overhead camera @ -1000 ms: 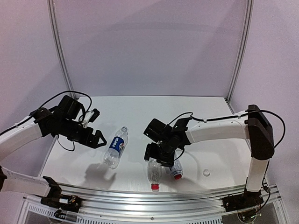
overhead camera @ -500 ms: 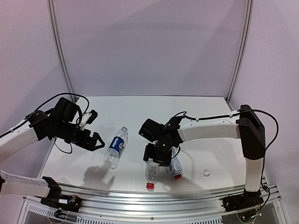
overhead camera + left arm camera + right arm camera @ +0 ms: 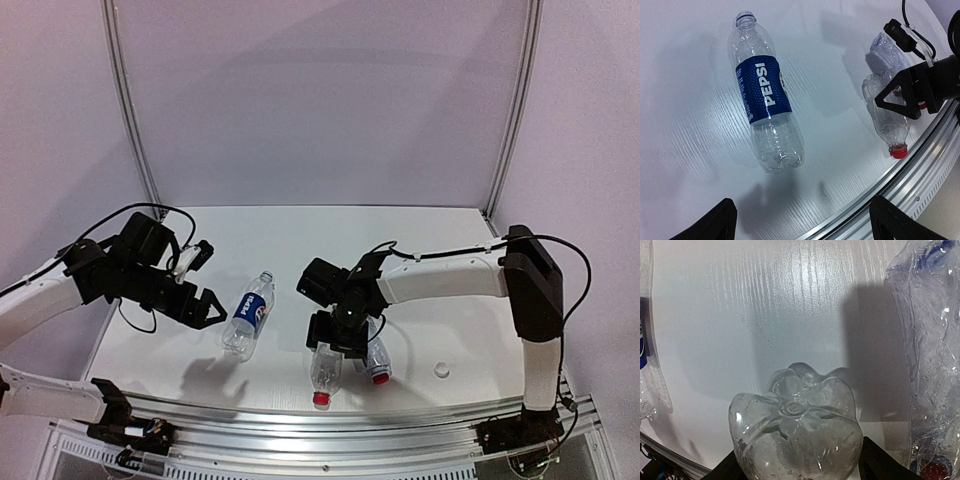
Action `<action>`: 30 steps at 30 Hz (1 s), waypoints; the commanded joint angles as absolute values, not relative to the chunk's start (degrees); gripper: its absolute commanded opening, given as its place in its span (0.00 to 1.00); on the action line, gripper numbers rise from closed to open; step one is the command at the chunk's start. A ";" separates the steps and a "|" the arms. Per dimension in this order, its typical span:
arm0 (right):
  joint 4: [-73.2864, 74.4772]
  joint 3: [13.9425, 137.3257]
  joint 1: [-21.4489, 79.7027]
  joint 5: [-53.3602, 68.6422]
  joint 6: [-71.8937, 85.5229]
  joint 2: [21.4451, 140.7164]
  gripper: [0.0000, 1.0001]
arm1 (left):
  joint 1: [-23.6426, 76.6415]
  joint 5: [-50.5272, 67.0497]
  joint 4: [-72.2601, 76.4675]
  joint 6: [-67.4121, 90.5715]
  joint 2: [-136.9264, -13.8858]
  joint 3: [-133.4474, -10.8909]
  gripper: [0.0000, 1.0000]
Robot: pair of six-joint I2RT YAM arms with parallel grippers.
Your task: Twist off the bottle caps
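1. The left jaws are being held wide, empty, left of the uncapped Pepsi bottle.
2. The right jaws are being held astride the base of a ribbed bottle; whether it is gripped cannot be told.
3. Its red cap is being pointed toward the near edge of the desk.

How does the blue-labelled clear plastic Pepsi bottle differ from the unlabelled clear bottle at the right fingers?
The Pepsi bottle has a blue label and an open neck; the unlabelled bottle is bare, with a red cap. The Pepsi neck points away from the arms, the red cap toward them. Both lie on their sides.
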State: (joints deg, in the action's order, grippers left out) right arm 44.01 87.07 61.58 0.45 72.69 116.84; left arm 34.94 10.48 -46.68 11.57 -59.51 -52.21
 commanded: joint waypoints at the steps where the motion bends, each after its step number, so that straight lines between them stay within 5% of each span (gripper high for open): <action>1: 45.18 88.28 61.20 0.38 71.81 118.31 0.68 | 35.57 10.52 -45.89 11.78 -58.46 -51.33 0.90; 16: 41.60 90.48 60.00 -3.30 80.31 106.71 0.55 | 40.59 10.20 -42.68 12.38 -52.37 -52.29 0.91; 30: 25.36 77.48 59.81 -9.25 100.00 90.42 0.51 | 49.91 3.16 -31.53 12.17 -51.18 -57.12 0.90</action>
